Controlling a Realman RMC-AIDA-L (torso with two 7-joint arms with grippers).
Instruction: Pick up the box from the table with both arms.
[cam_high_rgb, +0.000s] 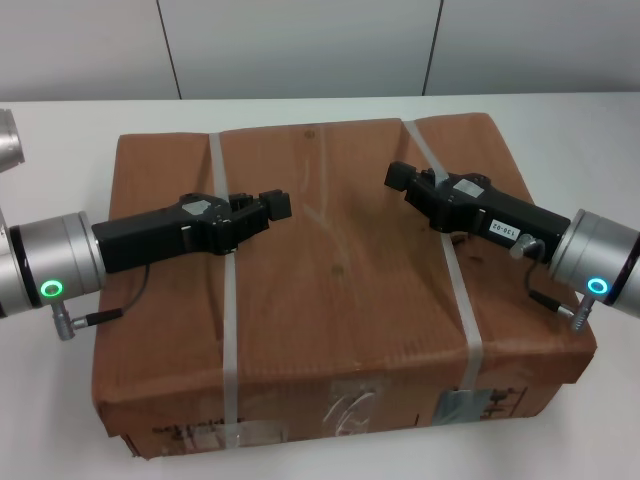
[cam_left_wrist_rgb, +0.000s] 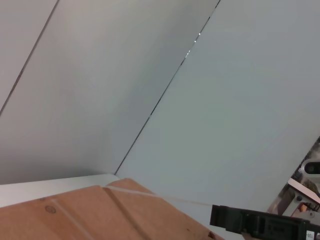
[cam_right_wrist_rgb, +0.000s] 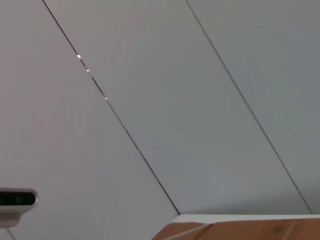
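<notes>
The box (cam_high_rgb: 340, 290) sits square in the middle of the head view, filling most of the frame, flat on the white table (cam_high_rgb: 40, 400) that shows around it at left, right and along the top. Two whitish straps cross its brown top from far edge to near edge: one strap (cam_high_rgb: 226, 300) left of centre, the other strap (cam_high_rgb: 455, 280) right of centre. Tape and labels (cam_high_rgb: 350, 405) run along its front side at the bottom of the frame.

Left gripper (cam_high_rgb: 272, 205) is over the box top, left of centre in the frame, pointing in toward the middle. Its black body lies across the left strap, and the silver arm (cam_high_rgb: 50, 265) with a green ring comes in from the left edge. Its fingers are nearly closed (they read as one dark block from above), and it holds the left strap.

Right gripper (cam_high_rgb: 400, 177) comes in from the right side, over the upper right part of the box top, aimed up and left in the frame, its body crossing the right strap. The same goes here: the fingers are nearly closed.

The left wrist view shows mostly grey wall panels, with the box top (cam_left_wrist_rgb: 100, 215) at lower left and the right gripper (cam_left_wrist_rgb: 225, 219) at lower right. The right wrist view catches a sliver of box (cam_right_wrist_rgb: 240, 231) along the bottom.
</notes>
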